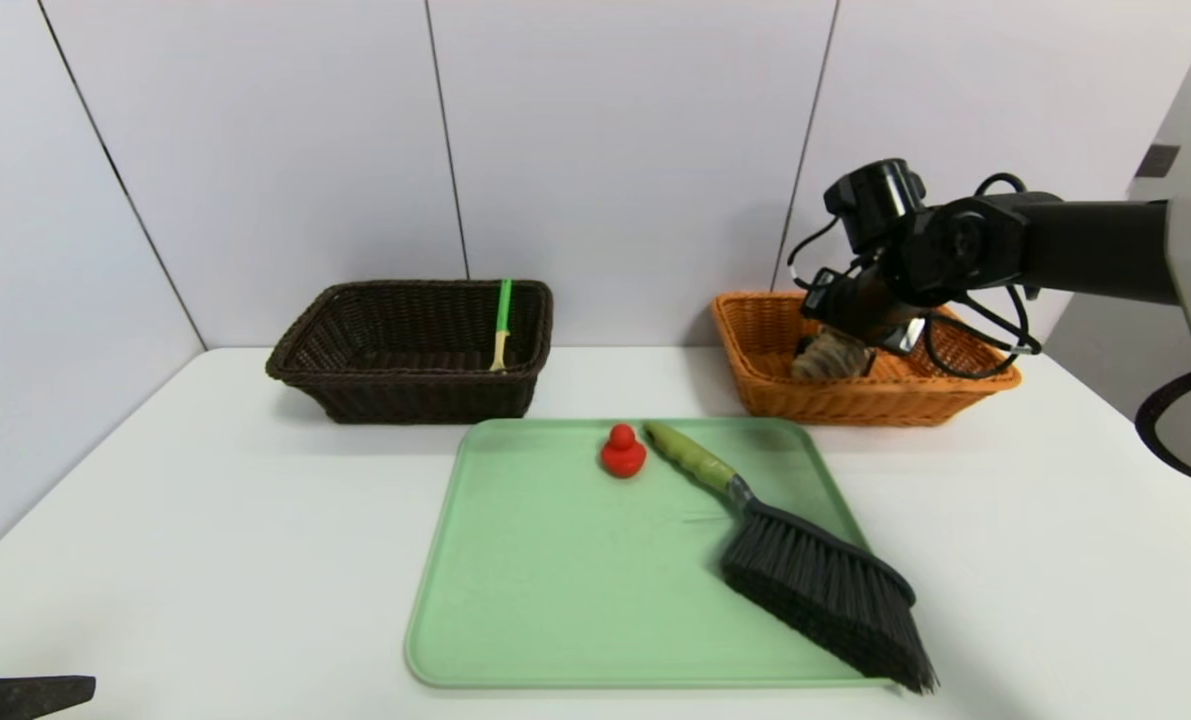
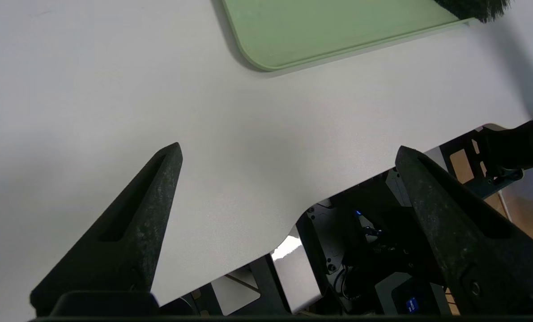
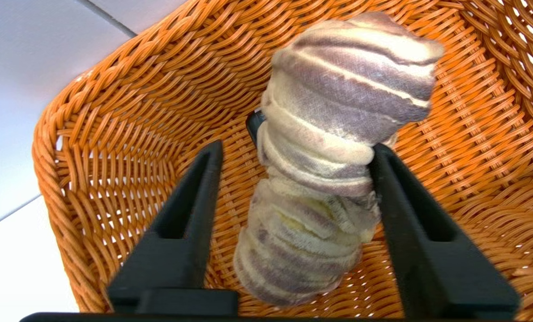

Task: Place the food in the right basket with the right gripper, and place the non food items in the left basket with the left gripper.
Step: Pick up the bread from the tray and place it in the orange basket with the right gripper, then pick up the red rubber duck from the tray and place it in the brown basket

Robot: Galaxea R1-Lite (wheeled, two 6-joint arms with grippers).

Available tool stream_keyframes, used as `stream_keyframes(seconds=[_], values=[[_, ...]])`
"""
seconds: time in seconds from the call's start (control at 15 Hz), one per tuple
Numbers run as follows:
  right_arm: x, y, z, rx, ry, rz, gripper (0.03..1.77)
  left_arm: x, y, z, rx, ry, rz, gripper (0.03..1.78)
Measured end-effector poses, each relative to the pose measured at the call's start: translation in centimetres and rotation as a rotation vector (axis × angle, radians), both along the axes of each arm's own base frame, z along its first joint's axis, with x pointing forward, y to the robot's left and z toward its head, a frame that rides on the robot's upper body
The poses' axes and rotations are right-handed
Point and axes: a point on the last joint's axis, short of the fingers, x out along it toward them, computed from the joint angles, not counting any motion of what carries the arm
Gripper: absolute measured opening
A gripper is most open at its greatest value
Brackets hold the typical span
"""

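Your right gripper (image 3: 295,154) is standing with jaws parted inside the orange basket (image 1: 755,385) at two o'clock; the striped roll (image 3: 333,147) is lying between them, one finger clear of it (the other side looks touching). Your left gripper (image 2: 288,152) is idling wide open at seven o'clock. The red toy (image 1: 622,452) and brush (image 1: 815,575) are waiting on the green tray (image 1: 555,580); the spoon (image 1: 501,325) is sitting in the dark basket (image 1: 355,395) at eleven.

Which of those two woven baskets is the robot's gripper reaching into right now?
The orange basket. The right gripper hangs inside it, open around a striped beige roll. The dark brown basket holds only a green-handled spoon.
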Motion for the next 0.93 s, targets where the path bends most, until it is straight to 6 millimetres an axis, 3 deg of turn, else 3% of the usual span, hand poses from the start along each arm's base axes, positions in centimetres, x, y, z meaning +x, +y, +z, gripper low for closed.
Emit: stream_keyframes(seconds=[0.2, 0.4, 0.67, 0.93], values=[[-0.8, 0.4, 1.5, 0.000, -0.028, 0.017, 1.35, 0.0, 0.0, 0.2, -0.004, -0.007, 0.000, 1.69], [-3.3, 1.2, 4.1, -0.013, -0.029, 0.061, 1.46, 0.3, -0.2, 1.0, -0.021, -0.033, 0.003, 1.69], [-8.5, 1.3, 8.6, -0.081, -0.008, 0.138, 1.56, 1.6, -1.1, 1.8, 0.020, -0.107, -0.043, 1.69], [-14.6, -0.2, 13.0, -0.272, -0.020, 0.236, 1.62, 3.5, -2.5, 2.5, 0.009, -0.150, -0.071, 1.69]])
